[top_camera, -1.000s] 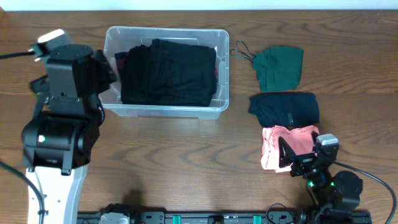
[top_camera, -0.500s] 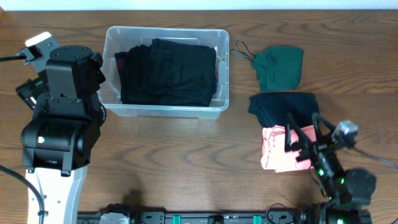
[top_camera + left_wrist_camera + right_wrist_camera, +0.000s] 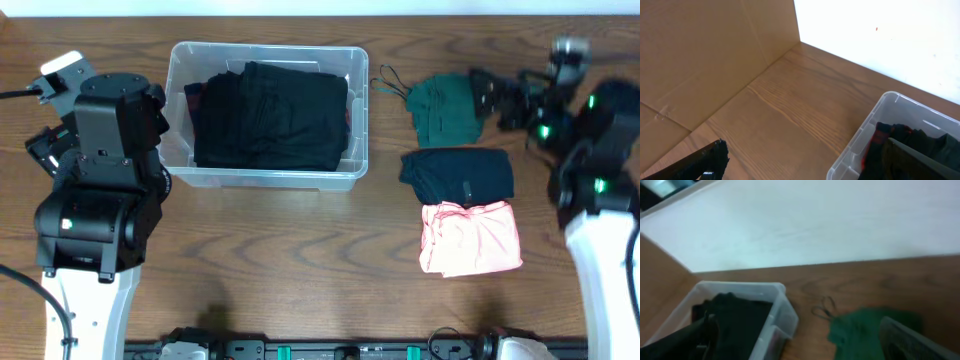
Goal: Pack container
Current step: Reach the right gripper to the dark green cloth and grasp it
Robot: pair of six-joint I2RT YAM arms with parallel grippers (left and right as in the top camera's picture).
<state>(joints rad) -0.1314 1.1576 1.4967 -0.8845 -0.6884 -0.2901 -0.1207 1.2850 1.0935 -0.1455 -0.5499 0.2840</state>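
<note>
The large clear plastic rectangular container (image 3: pixel 268 50), loaded with folded black clothing (image 3: pixel 268 115), is seen at the far left-centre of the brown wooden table (image 3: pixel 300 230). The left gripper (image 3: pixel 805 150) is held beside it with jaws apart. The right gripper (image 3: pixel 485 96), jaws likewise apart, is held over the folded green garment (image 3: pixel 450 110).

On the wooden table (image 3: pixel 300 250) we see three folded garments in a column at the right. A green one (image 3: pixel 450 108) lies farthest, with thin black straps (image 3: pixel 390 84) at its left. A navy one (image 3: pixel 458 174) lies in the middle and a pink one (image 3: pixel 470 238) nearest. Folded black clothing (image 3: pixel 268 115) lies to their left.
</note>
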